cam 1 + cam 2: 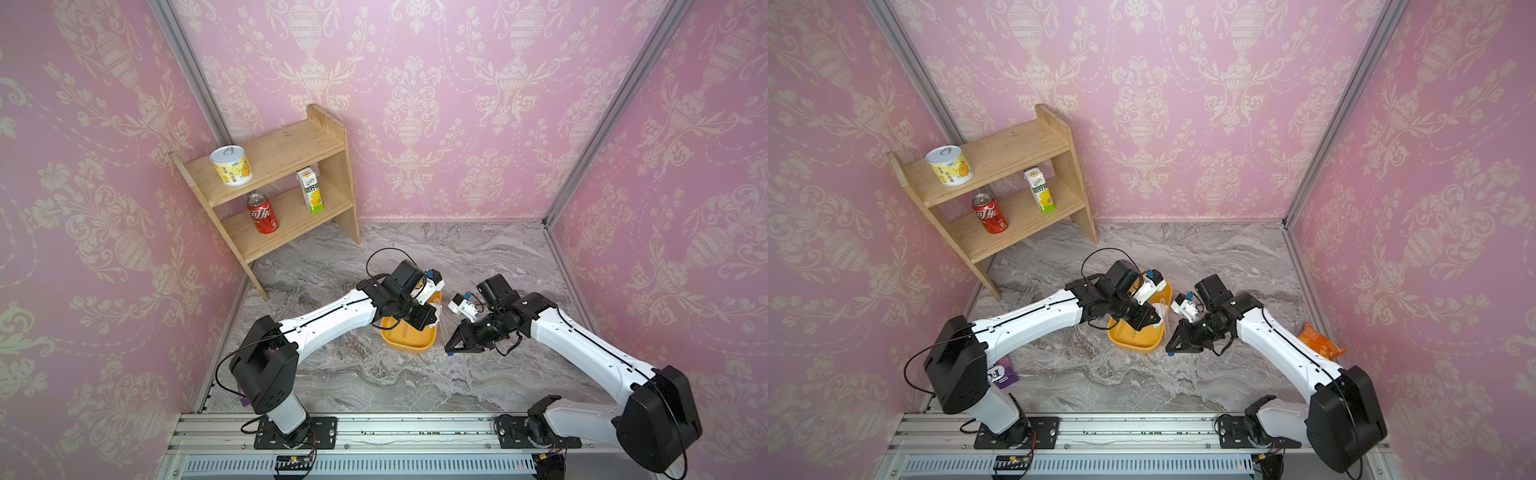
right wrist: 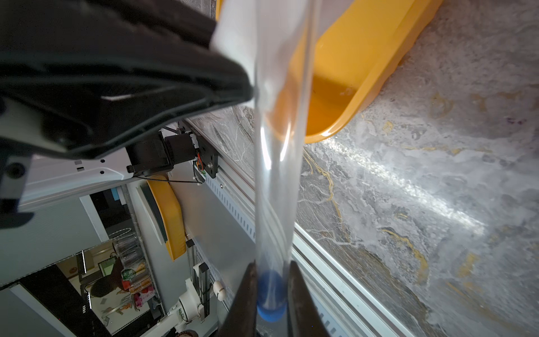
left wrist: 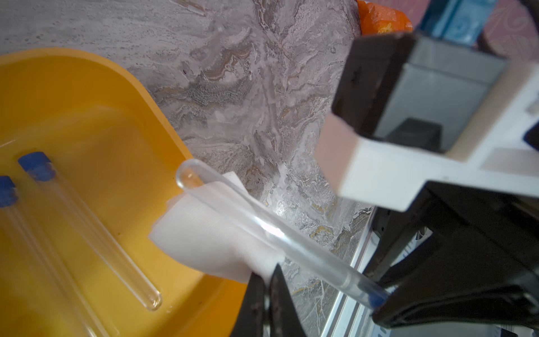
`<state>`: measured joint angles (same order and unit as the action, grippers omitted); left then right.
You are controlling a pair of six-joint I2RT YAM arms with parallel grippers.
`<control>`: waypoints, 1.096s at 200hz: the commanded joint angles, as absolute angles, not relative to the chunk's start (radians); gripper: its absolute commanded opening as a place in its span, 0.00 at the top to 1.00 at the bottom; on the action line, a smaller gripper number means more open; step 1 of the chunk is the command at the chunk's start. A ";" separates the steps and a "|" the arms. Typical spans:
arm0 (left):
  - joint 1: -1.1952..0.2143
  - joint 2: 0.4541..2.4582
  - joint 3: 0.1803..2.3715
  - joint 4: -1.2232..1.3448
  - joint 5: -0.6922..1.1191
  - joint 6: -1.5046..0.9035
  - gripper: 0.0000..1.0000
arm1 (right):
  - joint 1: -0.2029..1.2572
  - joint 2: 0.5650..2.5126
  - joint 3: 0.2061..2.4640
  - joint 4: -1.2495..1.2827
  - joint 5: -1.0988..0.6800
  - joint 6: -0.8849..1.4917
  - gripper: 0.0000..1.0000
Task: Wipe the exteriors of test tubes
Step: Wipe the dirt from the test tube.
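Note:
My right gripper is shut on the blue-capped end of a clear test tube, holding it above the table beside the yellow tray. My left gripper is shut on a white wiping pad. The pad lies against the far half of that held tube; the tube's rounded tip sticks out past it. Two more test tubes with blue caps lie in the tray. In both top views the left gripper hangs over the tray's right rim, with the right gripper just right of it.
A wooden shelf at the back left holds a tin, a red cola can and a carton. An orange snack bag lies by the right wall, and a purple box sits near the left arm's base. An aluminium rail runs along the table's front.

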<state>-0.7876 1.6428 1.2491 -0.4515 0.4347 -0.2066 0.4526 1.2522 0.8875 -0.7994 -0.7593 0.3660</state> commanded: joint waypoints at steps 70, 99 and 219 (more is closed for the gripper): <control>-0.768 1.669 1.285 -0.410 0.470 -0.182 0.97 | 0.458 1.232 0.897 -0.828 -0.750 0.347 0.93; -0.773 1.630 1.251 -0.417 0.481 -0.181 0.96 | 0.459 1.241 0.901 -0.825 -0.750 0.345 0.93; -0.905 1.537 1.125 -0.393 0.465 -0.230 0.96 | 0.459 1.259 0.908 -0.827 -0.745 0.342 0.93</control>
<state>-0.8833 1.5879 1.1553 -0.4126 0.4500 -0.2039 0.4526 1.2469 0.8875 -0.8024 -0.7589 0.3656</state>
